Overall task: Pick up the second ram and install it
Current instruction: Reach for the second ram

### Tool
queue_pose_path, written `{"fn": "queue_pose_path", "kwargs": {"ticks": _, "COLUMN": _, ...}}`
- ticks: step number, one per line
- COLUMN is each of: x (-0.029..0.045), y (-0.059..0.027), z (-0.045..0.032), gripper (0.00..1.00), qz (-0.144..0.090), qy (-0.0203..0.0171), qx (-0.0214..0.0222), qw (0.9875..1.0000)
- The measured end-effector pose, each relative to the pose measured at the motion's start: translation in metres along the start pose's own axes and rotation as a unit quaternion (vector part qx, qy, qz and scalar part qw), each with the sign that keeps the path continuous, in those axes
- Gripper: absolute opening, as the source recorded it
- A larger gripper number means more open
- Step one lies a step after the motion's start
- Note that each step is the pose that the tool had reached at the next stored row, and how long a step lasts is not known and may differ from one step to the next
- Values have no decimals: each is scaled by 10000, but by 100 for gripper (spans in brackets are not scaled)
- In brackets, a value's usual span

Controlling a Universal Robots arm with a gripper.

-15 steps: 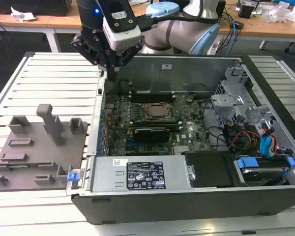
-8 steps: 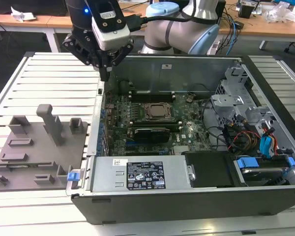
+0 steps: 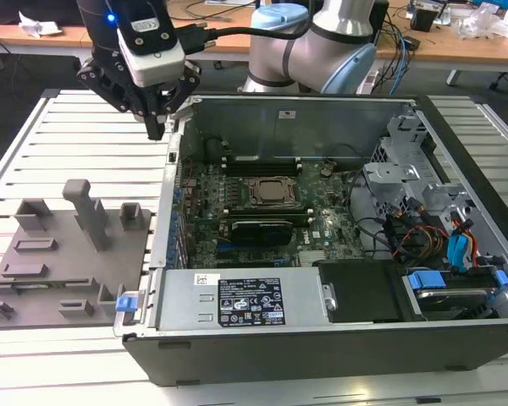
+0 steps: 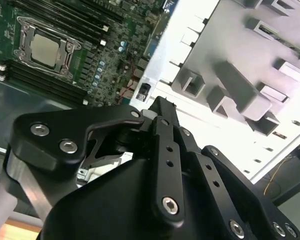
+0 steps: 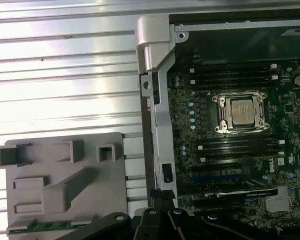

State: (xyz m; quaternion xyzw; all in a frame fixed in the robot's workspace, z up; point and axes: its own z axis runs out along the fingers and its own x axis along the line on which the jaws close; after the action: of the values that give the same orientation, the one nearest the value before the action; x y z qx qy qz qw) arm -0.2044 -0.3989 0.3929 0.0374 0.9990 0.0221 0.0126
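My gripper (image 3: 159,127) hangs with its black fingers together and nothing between them. It is above the back corner of the open computer case (image 3: 165,254), on the exterior view's left. In the second wrist view the fingertips (image 4: 160,106) meet in a point over the case wall. A thin green strip, the ram (image 5: 50,225), lies in a slot along the edge of the grey slotted tray (image 5: 65,175), well apart from the gripper. The green motherboard (image 5: 230,150) shows its dark memory slots beside the processor socket (image 5: 241,112).
The tray (image 3: 68,254) sits on the ribbed metal table (image 3: 93,135), on the exterior view's left of the case. Inside the case are a power supply (image 3: 237,300), drive bays and cables (image 3: 440,237). The arm's grey body (image 3: 322,42) is behind the case.
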Motion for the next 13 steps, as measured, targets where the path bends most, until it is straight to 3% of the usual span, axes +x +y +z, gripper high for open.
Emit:
{"fn": "queue_pose_path", "kwargs": {"ticks": 7, "x": 186, "y": -14, "z": -4, "gripper": 11, "qz": 0, "qy": 0, "qx": 0, "qw": 10000}}
{"fn": "queue_pose_path", "kwargs": {"ticks": 10, "x": 328, "y": -24, "z": -7, "gripper": 11, "qz": 1, "qy": 0, "qx": 0, "qw": 10000}}
{"fn": "queue_pose_path", "kwargs": {"ticks": 13, "x": 409, "y": -30, "z": -9, "gripper": 11, "qz": 0, "qy": 0, "qx": 0, "qw": 10000}}
